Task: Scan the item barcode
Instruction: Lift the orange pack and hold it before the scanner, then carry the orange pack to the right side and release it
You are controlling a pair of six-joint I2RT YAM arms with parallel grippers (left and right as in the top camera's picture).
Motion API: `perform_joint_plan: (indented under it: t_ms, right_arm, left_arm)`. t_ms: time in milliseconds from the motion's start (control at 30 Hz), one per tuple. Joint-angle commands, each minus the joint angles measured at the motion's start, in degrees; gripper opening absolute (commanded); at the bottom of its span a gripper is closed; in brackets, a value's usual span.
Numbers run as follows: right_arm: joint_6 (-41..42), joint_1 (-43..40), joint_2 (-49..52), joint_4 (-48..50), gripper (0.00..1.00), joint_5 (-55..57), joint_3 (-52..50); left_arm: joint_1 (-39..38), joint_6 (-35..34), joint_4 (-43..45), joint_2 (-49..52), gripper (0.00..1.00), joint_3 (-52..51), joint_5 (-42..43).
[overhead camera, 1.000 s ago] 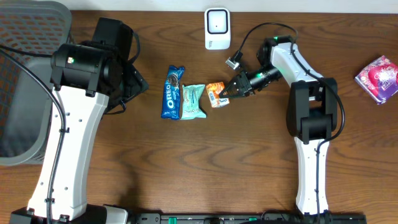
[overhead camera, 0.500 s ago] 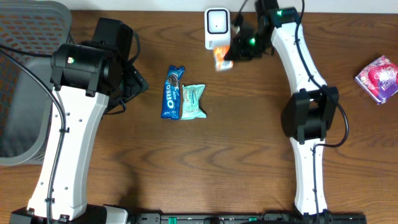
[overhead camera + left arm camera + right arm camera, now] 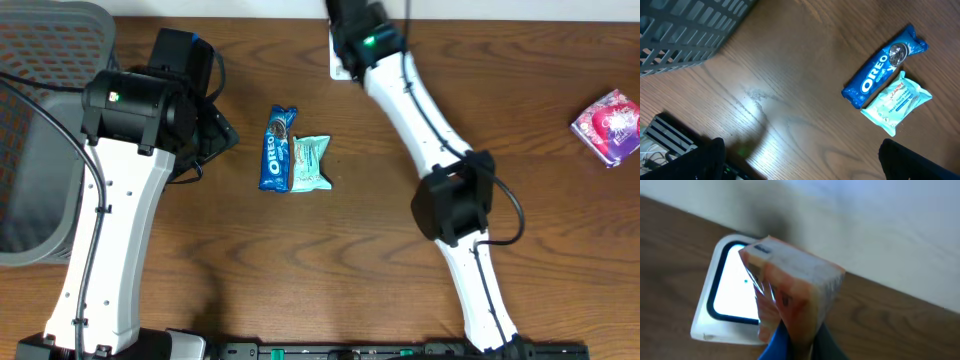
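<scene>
Right wrist view: right gripper point(image 3: 799, 344) clenched on the lower edge of the orange snack packet point(image 3: 792, 282), which is held tilted just above the window of the scanner point(image 3: 732, 292), at the far edge of the desk point(image 3: 670, 245) beside the wall. The barcode side cannot be told — if it faces away from the window, no read is likely. Only a narrow margin of wrapper is pinched — a twist could let it slip. Left gripper point(image 3: 807, 157) hangs spread wide over the desk's left part.

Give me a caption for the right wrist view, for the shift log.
Right gripper holds the orange packet in front of the white barcode scanner.
</scene>
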Motion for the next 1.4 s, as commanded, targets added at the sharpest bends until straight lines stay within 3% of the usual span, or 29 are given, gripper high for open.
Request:
perform_joint_plan:
  t_ms: [0, 267, 400, 533, 800, 1067, 1200, 1267, 1300, 1367]
  right_arm:
    - [-3.8, 0.5, -0.1, 4.1, 0.01, 6.6, -4.8]
    - [-1.9, 0.0, -0.4, 6.3, 0.01, 13.3, -4.7]
    - [-1.9, -3.2, -2.7, 3.0, 0.01, 14.6, -3.4]
    - [-1.6, -8.7, -4.3, -3.9, 0.01, 14.6, -3.4]
    - [9.1, -26.1, -4.5, -23.7, 0.01, 7.8, -3.5]
    - [10.2, -38.2, -4.4, -25.9, 0.02, -1.9, -5.3]
    - [11.0, -41.5, -4.4, -24.0, 0.31, -5.2, -5.8]
    - [12.4, -42.4, -4.4, -23.6, 0.51, -5.9, -5.8]
    - [12.9, -42.8, -4.4, -23.5, 0.66, -6.3, -5.8]
    - [13.2, -43.3, -4.4, -23.4, 0.79, -7.6, -5.8]
  left_arm:
    - [0.2, -0.3, -0.2, 0.0, 0.98, -0.1, -1.2]
    - [0.2, -0.3, -0.2, 0.0, 0.98, -0.1, -1.2]
    - [0.2, -0.3, -0.2, 0.0, 0.98, -0.1, -1.2]
    - [0.2, -0.3, -0.2, 0.0, 0.98, -0.1, -1.2]
    - [0.2, -0.3, -0.2, 0.0, 0.98, -0.1, -1.2]
    - [0.2, -0.3, -0.2, 0.0, 0.98, -0.1, -1.2]
    - [0.2, -0.3, -0.2, 0.0, 0.98, -0.1, -1.2]
    - [0.2, -0.3, -0.2, 0.0, 0.98, -0.1, -1.2]
    - [0.2, -0.3, -0.2, 0.0, 0.98, -0.1, -1.2]
    - [0.2, -0.3, -0.2, 0.0, 0.98, -0.1, -1.2]
